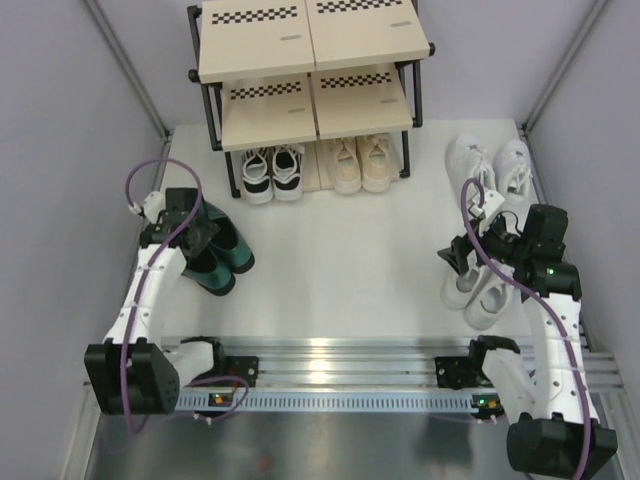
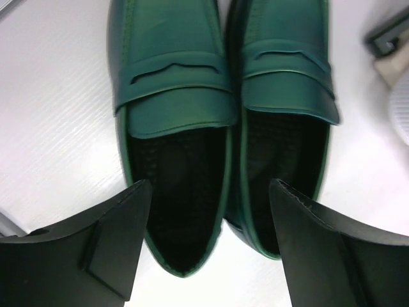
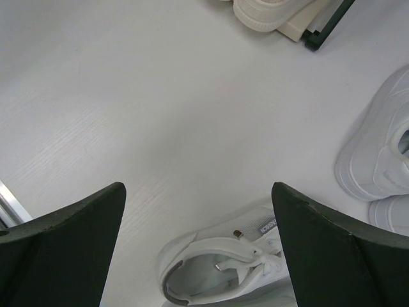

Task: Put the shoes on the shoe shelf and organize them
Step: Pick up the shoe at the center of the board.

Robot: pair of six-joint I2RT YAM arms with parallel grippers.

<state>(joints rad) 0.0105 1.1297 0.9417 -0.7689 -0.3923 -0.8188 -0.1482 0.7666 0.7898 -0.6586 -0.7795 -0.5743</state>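
A pair of glossy dark green shoes (image 1: 222, 262) stands on the white floor at the left, toes pointing away in the left wrist view (image 2: 172, 77). My left gripper (image 2: 211, 217) hovers open over their heel ends and grips nothing. The shoe shelf (image 1: 310, 60) stands at the back. Black-and-white sneakers (image 1: 272, 172) and beige sneakers (image 1: 362, 163) sit side by side at its bottom level. One pair of white sneakers (image 1: 478, 295) lies under my right gripper (image 1: 462, 258). It is open above a sneaker's heel opening (image 3: 223, 268). Another white pair (image 1: 490, 165) rests at the back right.
Grey walls close in on both sides. The metal rail (image 1: 330, 375) with the arm bases runs along the near edge. In the right wrist view a shelf leg (image 3: 326, 25) and a beige sneaker's sole (image 3: 268, 13) show at the top.
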